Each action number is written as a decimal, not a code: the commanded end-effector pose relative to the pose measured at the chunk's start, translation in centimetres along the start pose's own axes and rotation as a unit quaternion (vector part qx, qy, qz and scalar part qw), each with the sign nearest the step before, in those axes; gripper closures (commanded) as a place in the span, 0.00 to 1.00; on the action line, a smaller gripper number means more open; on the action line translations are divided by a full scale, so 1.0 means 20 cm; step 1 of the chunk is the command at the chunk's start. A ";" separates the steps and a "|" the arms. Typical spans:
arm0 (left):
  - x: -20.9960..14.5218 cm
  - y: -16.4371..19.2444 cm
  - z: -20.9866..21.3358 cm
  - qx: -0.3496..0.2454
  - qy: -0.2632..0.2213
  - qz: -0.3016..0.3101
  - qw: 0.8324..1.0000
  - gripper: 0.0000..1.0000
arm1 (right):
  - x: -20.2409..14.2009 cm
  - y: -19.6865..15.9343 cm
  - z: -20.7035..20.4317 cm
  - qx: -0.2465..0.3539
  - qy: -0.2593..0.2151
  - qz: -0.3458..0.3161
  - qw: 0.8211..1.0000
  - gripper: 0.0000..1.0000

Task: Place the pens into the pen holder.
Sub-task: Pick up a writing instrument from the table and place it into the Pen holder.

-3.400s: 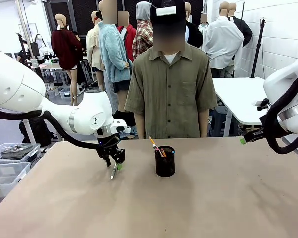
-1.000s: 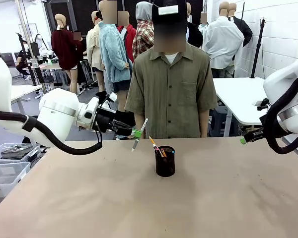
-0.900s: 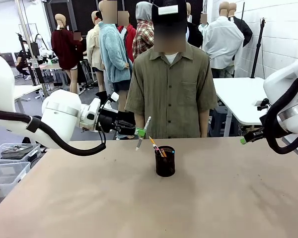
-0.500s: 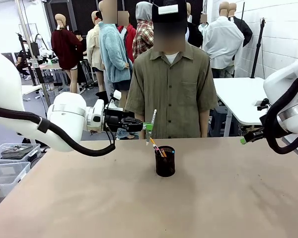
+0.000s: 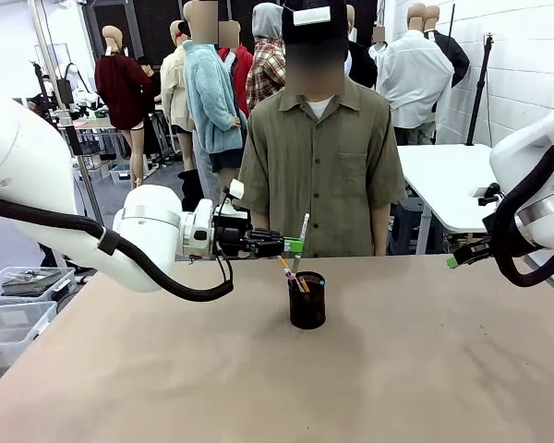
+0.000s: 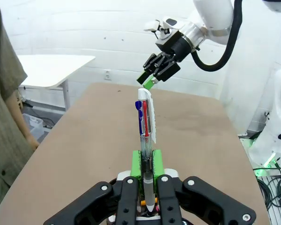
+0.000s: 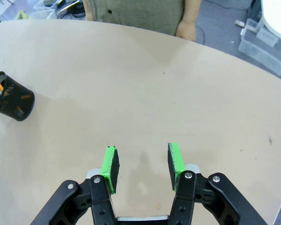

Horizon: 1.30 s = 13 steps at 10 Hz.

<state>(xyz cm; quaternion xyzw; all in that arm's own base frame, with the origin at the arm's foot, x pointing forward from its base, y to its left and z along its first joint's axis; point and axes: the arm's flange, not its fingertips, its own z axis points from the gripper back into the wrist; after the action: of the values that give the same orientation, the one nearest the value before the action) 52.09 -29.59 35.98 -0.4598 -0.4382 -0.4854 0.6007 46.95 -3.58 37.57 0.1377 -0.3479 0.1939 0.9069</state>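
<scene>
The pen holder, a black mesh cup, stands at the middle of the table with an orange pencil and a pinkish pen leaning out of it. My left gripper is shut on a silver-white pen, held nearly upright just above the cup's left rim. In the left wrist view the pen stands between the green pads, with red and blue clickers at its top. My right gripper is open over bare table, with nothing between its fingers. The pen holder lies far to its left.
A person stands at the table's far edge, right behind the cup. Clear plastic bins sit off the table's left side. The right gripper hovers near the table's far right edge. A white table stands behind on the right.
The left arm has lifted the silver-white pen off the table and carried it rightward, from left of the cup to just above its rim. The right arm has not moved.
</scene>
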 end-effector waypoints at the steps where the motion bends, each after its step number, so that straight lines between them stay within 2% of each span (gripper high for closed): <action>1: -0.01 0.00 -0.05 0.015 -0.009 -0.032 0.999 1.00 | 0.00 0.00 0.00 0.006 -0.005 0.005 1.000 0.45; 10: -0.11 0.06 -0.12 0.056 0.027 -0.074 0.995 1.00 | 0.00 0.00 0.00 0.006 -0.005 0.005 1.000 0.45; 11: -0.11 0.06 -0.11 0.058 0.026 -0.076 0.995 0.89 | 0.00 0.00 0.00 0.006 -0.005 0.005 1.000 0.45; 13: -0.10 0.04 -0.09 0.065 0.024 -0.086 0.994 0.51 | 0.00 0.00 0.00 0.006 -0.005 0.005 1.000 0.45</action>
<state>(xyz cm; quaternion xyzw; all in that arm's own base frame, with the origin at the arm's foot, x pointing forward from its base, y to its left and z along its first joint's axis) 53.17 -30.73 33.68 -0.3845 -0.4691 -0.5193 0.6020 46.95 -3.58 37.57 0.1377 -0.3479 0.1939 0.9069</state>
